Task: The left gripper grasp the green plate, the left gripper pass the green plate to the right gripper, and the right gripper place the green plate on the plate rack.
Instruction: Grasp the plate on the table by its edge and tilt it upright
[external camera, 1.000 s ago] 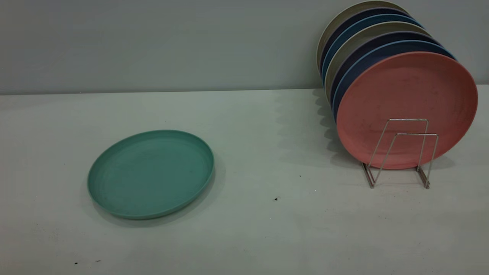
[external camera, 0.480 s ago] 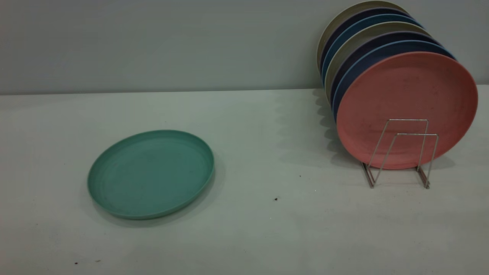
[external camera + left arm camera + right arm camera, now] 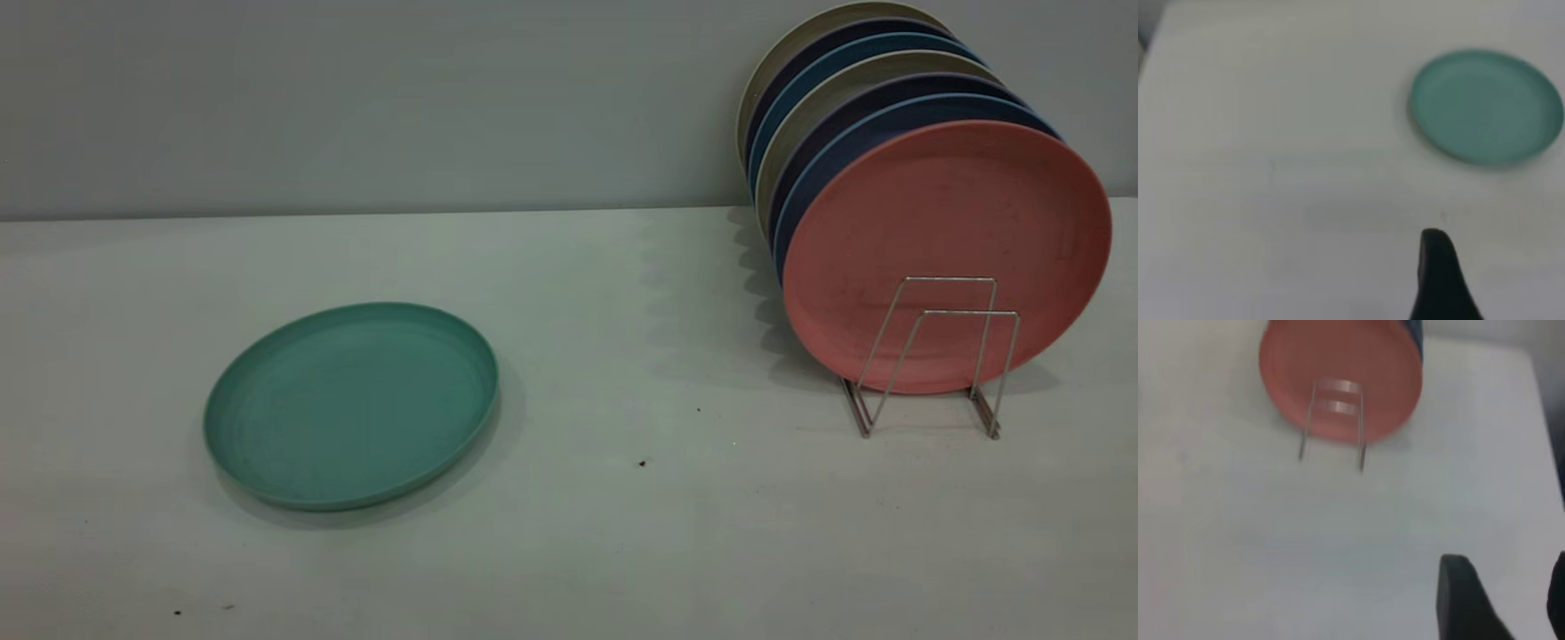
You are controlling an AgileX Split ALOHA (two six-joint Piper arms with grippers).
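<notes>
Pale table [image 3: 569,551] ran bare across the front, and nothing on it had shifted in the last second, so the grasp had not begun. On the left side the green plate [image 3: 351,404] lay flat and untouched, with open room all round its rim. The left end effector [image 3: 1439,277] hovered well apart from it, spread open. The right end effector [image 3: 1511,600] hung spread and empty, facing the plate rack [image 3: 933,356]. Farther back a pink plate [image 3: 947,231] leaned there, with two wire loops free before it — likely the green plate's slot.
</notes>
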